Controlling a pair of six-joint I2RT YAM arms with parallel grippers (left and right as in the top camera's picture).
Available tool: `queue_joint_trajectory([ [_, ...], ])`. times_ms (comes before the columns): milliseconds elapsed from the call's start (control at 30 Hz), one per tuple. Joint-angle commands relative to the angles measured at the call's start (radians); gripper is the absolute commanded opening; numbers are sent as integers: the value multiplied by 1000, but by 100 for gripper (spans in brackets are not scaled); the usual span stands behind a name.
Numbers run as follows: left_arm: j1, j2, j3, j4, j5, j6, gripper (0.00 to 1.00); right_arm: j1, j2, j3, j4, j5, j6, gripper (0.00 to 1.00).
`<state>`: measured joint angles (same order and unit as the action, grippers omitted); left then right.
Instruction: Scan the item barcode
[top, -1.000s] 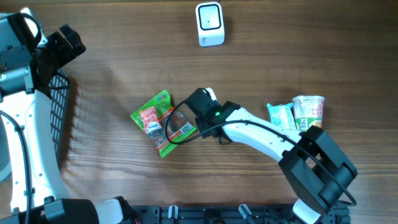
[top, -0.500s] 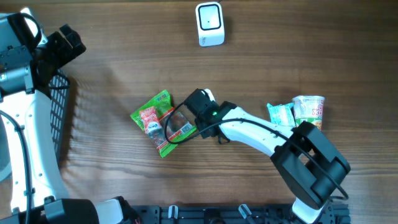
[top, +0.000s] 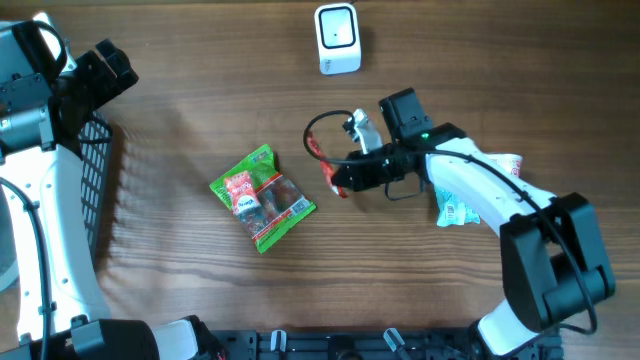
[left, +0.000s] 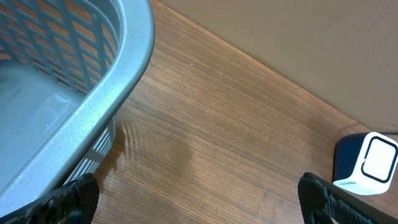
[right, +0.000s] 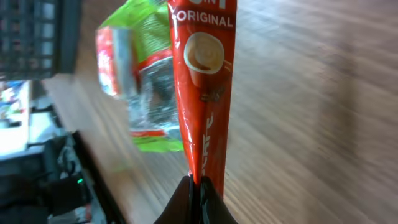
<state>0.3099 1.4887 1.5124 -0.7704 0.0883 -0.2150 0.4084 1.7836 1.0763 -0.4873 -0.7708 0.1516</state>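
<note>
Right hand (right: 196, 198) is clamped tight, fingertips pinching the end of a red sachet (right: 202, 93). "ORIGINAL" and a little coffee cup are printed on it, and it sticks straight out ahead of the fingers, clear of the counter (right: 298, 93). Just past the sachet and off to one side of the hand, the green packet (right: 140, 93) lies flat on the wood, not touching either of them. Seen from above, the sachet pokes out from the hand's tip toward that green packet, and the scanner (top: 337, 38) stands well apart from the hand, white face turned up. Back behind the hand, tucked under its arm, a cup (top: 505, 165) and a teal packet (top: 455, 210) lie close together. Over to the left hand (left: 199, 202): jaws spread as wide as they go, nothing between them, hanging above bare counter, the basket (left: 93, 112) close in on its left and the scanner far ahead to its right.
</note>
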Motion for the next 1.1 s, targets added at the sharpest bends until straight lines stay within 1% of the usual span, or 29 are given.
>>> queue_joint_trajectory([
  [0,2,-3,13,2,8,-2,100,0,107,-64,88,-232,-22,4],
  [100,2,-3,13,2,8,-2,100,-21,195,-71,114,-307,-25,4],
  [167,2,-3,13,2,8,-2,100,-62,263,-71,117,-346,-78,4],
  [300,2,-3,13,2,8,-2,100,-117,270,-71,115,-212,-70,4],
  [333,2,-3,13,2,8,-2,100,-117,270,-71,108,-168,-69,14],
  [367,2,-3,13,2,8,-2,100,-117,270,-71,100,-131,-70,17],
  [400,2,-3,13,2,8,-2,100,-117,270,-71,87,-95,-70,20],
  [467,2,-3,13,2,8,-2,100,-117,270,-71,79,-62,-71,20],
  [500,2,-3,13,2,8,-2,100,-117,270,-71,80,-60,-71,25],
  [533,2,-3,13,2,8,-2,100,-117,270,-71,83,-69,-71,34],
  [700,2,-3,13,2,8,-2,100,-140,270,-70,84,-79,-43,36],
  [800,2,-3,13,2,8,-2,100,-148,253,-53,79,-71,-45,32],
  [900,2,-3,13,2,8,-2,100,-143,117,-13,21,11,-45,32],
  [967,2,-3,13,2,8,-2,100,-113,8,-10,-43,117,-47,33],
  [1000,3,-3,13,2,8,-2,100,-53,-42,-10,-95,274,-48,35],
  [1067,2,-3,13,2,8,-2,100,74,-54,-10,-100,434,-43,36],
])
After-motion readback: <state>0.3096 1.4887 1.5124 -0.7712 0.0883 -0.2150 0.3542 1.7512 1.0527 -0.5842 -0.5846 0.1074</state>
